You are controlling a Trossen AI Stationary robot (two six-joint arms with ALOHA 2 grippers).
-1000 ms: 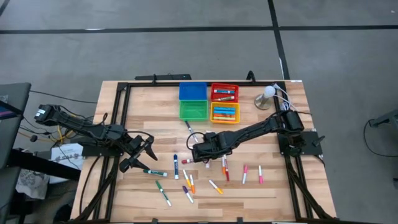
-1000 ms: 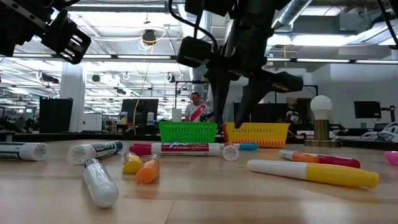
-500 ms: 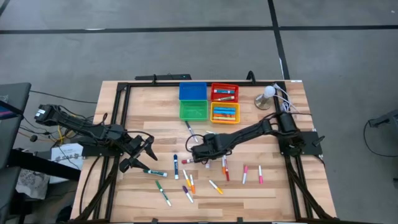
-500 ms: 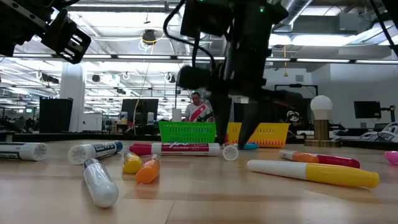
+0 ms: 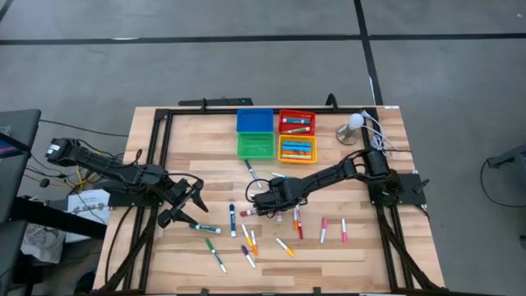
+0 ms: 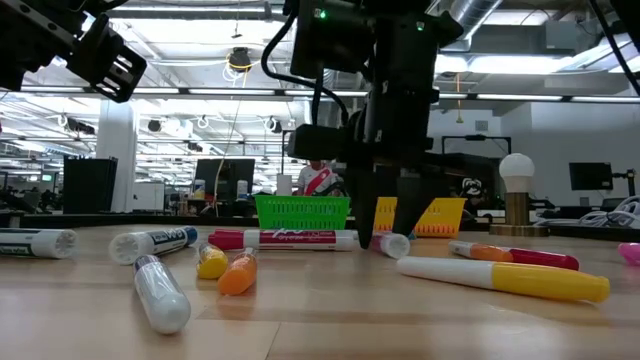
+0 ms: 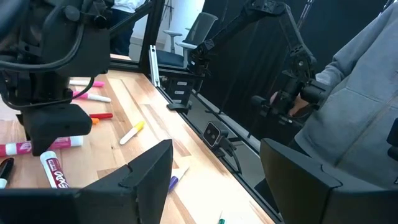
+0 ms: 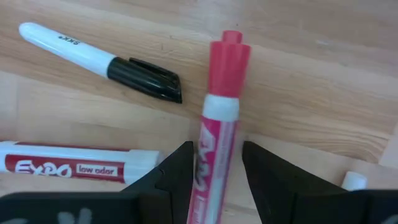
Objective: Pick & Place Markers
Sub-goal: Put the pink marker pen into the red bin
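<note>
High view is showing two arms, four square plastic bins (image 5: pixel 275 136) near the tabletop's far edge, and roughly fifteen slim cylindrical markers (image 5: pixel 251 247) lying toward its near edge; right gripper (image 8: pixel 216 163) is closing around a pink-capped marker (image 8: pixel 216 134) at mid-table, having lowered since before; left gripper (image 5: pixel 191 203) is hanging spread, empty, by the left edge.

Markers (image 5: pixel 246 238): short pen-like sticks, white or coloured barrels, caps in many colours, lying flat and scattered on the table (image 5: pixel 362 247) in front of the bins (image 5: pixel 276 134). More lie inside the red and yellow bins. One pink-capped marker (image 8: pixel 214 130) lies between dark fingers.
</note>
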